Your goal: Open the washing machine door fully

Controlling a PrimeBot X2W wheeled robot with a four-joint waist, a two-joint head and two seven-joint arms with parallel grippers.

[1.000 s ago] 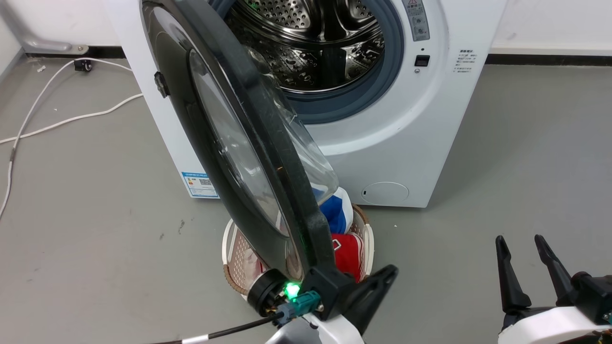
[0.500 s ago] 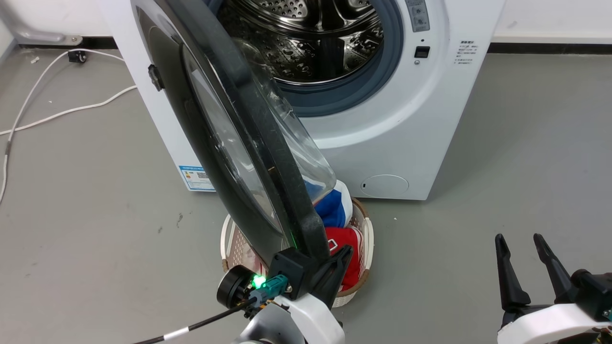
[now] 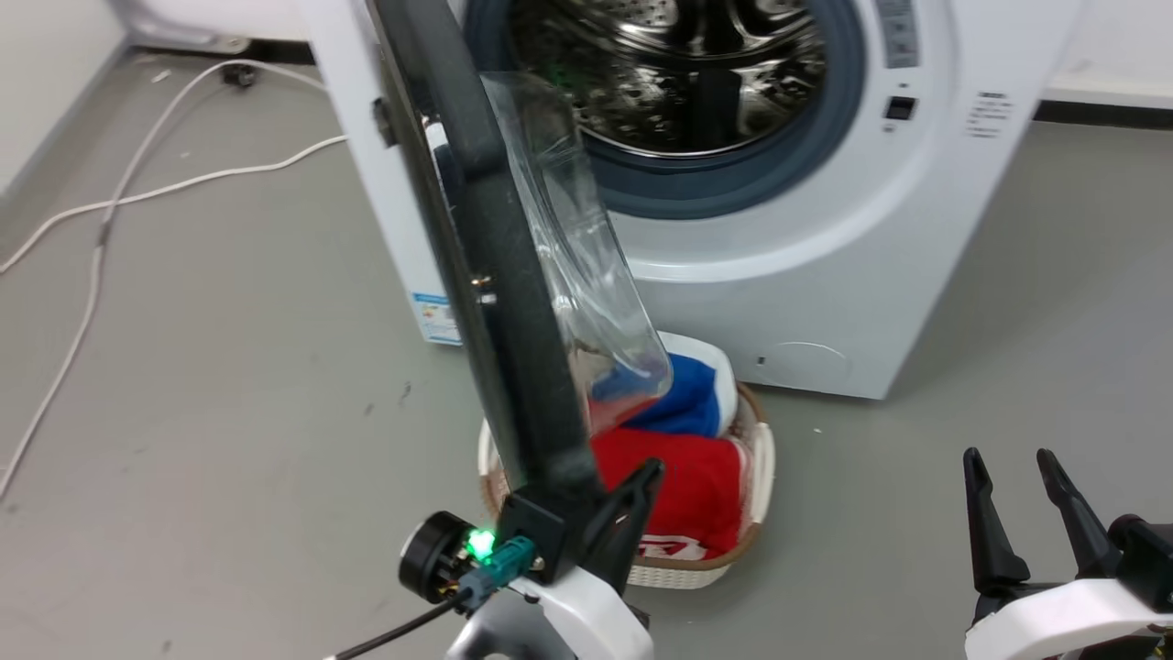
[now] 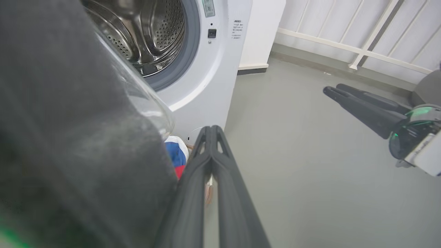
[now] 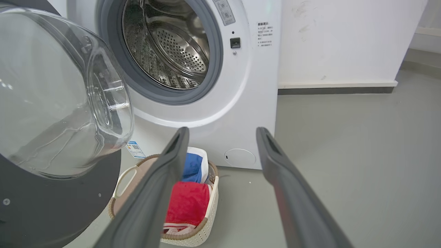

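Plainly, our left hand (image 4: 211, 130), fingers pressed together on nothing, sat against the rim of the washing machine door (image 3: 518, 348), which stood roughly half open at 11 o'clock. Unclamped, we judged, it could slip off and strike the laundry basket (image 3: 683, 576) at 12 o'clock.

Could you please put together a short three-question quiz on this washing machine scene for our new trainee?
1. True or false: the right gripper is shut on the washing machine door.
2. What lies in the basket on the floor before the washer? A: a red cloth and a blue cloth. B: shoes. C: bottles.
3. Fill in: in the left wrist view, the left gripper has its fingers ___ (open or shut).
Key: 1 false: it is open, apart from the door. 2 A. 3 shut.
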